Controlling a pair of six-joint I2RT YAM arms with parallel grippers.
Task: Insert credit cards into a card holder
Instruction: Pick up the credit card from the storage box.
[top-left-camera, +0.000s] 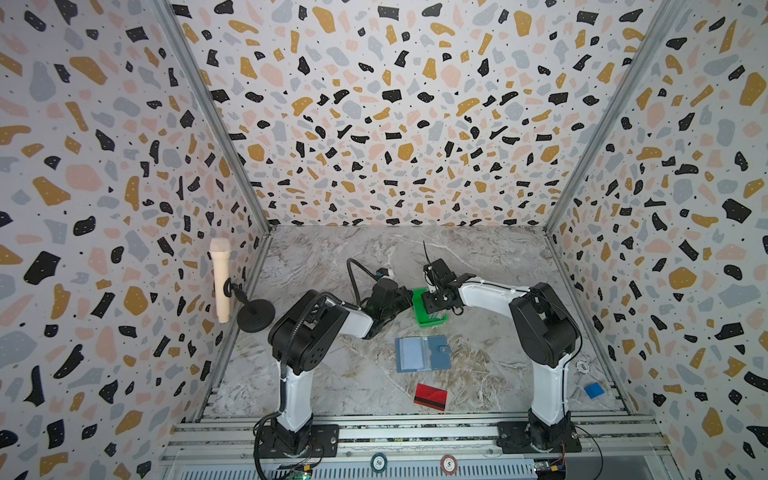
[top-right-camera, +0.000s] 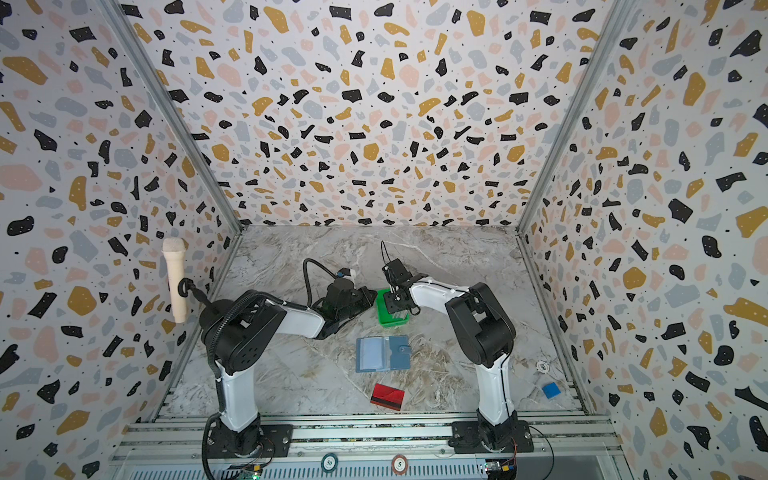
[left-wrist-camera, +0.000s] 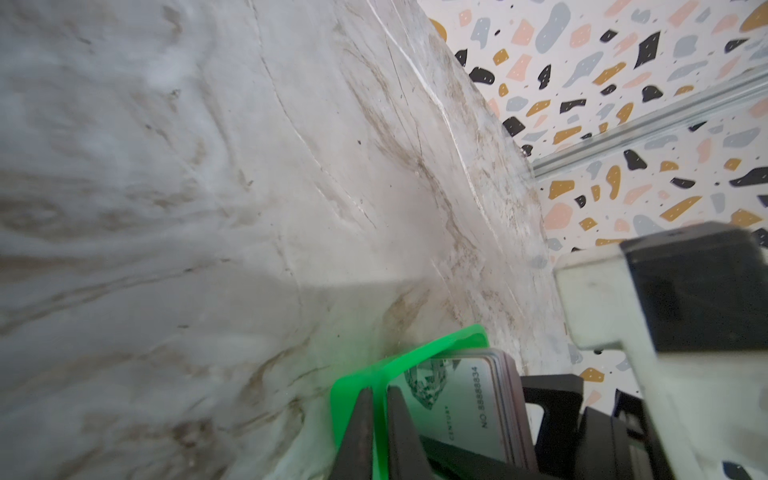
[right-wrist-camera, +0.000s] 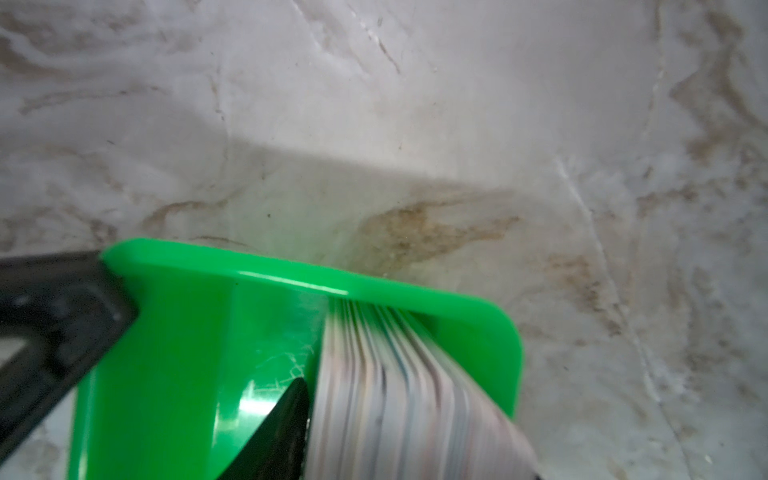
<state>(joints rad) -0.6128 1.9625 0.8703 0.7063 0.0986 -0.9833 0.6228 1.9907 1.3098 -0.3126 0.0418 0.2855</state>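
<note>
The dusty-blue card holder lies open on the marble table, clear sleeves up. A red credit card with a dark stripe lies nearer the front. Behind the holder stands a green tray holding a stack of credit cards on edge. My left gripper is shut on the tray's side wall. My right gripper reaches down into the tray, open, straddling the stack; one finger lies against the stack's side, the other is almost hidden.
A microphone on a black stand sits by the left wall. A blue square and a white chip lie near the right wall. Two chips rest on the front rail. Patterned walls enclose three sides.
</note>
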